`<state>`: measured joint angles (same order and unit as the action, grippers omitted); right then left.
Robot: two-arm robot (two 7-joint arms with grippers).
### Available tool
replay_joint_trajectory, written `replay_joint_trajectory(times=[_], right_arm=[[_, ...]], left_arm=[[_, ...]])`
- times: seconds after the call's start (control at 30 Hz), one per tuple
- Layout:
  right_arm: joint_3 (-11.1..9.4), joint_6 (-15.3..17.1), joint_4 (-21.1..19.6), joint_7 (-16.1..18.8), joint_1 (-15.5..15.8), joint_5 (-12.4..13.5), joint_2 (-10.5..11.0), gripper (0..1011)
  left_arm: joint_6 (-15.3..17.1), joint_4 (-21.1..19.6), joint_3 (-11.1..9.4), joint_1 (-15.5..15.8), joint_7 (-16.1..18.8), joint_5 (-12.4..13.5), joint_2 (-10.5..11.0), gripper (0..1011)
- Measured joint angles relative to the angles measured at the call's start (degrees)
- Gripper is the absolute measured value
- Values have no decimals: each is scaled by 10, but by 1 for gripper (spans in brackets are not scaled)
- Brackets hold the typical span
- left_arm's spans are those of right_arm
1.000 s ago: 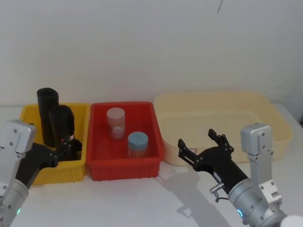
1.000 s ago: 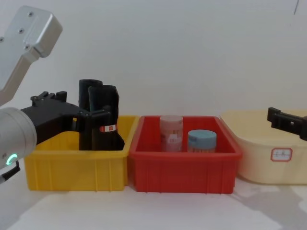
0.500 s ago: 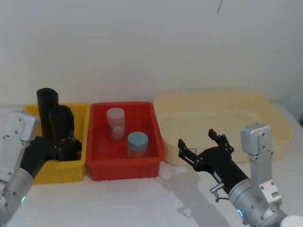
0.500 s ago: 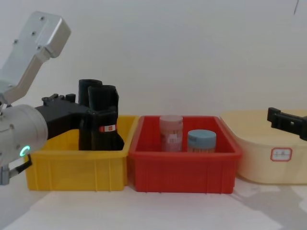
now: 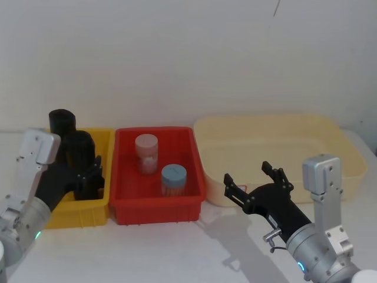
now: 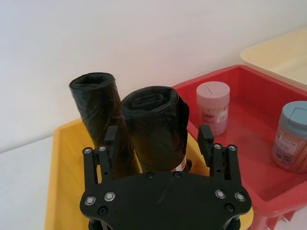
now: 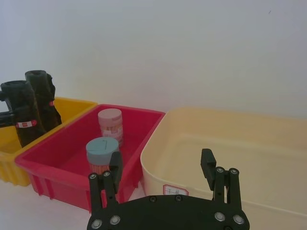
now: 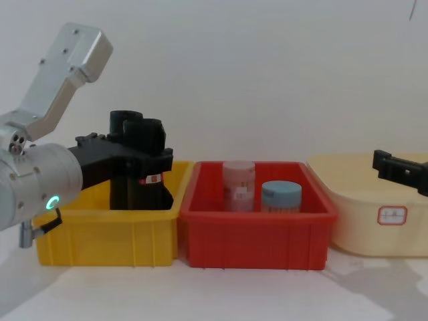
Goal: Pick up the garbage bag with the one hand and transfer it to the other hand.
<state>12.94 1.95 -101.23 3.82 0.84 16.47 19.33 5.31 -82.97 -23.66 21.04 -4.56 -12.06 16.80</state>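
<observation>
The garbage bag (image 6: 156,122), a tall black roll with a red-and-white label band (image 8: 155,178), stands upright in the yellow bin (image 5: 107,140). My left gripper (image 6: 159,136), on the green-ringed wrist (image 8: 52,201), is open, with one finger on each side of the roll and a small gap to it. In the head view the garbage bag (image 5: 78,148) is partly hidden behind the left gripper (image 5: 91,177). My right gripper (image 5: 247,174) hovers open and empty in front of the cream tub, far from the bag.
A second black roll (image 6: 98,108) stands just behind the bag in the same bin. The red bin (image 5: 156,206) beside it holds a pink-lidded jar (image 5: 146,153) and a blue-lidded jar (image 5: 174,180). A large cream tub (image 5: 277,121) sits at the right.
My left gripper has pushed forward and to the right over the yellow bin until its fingers straddle the front roll. The right arm has stayed still.
</observation>
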Motion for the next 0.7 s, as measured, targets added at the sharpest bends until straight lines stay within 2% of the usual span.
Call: replay_joint_trajectory(times=[0.13,0.53,0.7], right_arm=[[0,0,0,0,0,0,0,1000],[0,0,0,0,0,0,0,1000],[0,0,0,0,0,0,0,1001]], left_arm=[[-3,18,-1,12,-11,-1,-6,933],[-20,48,2,29,-29,-3,-19,590],[-26,50,4,31,-31,-2,-22,546]])
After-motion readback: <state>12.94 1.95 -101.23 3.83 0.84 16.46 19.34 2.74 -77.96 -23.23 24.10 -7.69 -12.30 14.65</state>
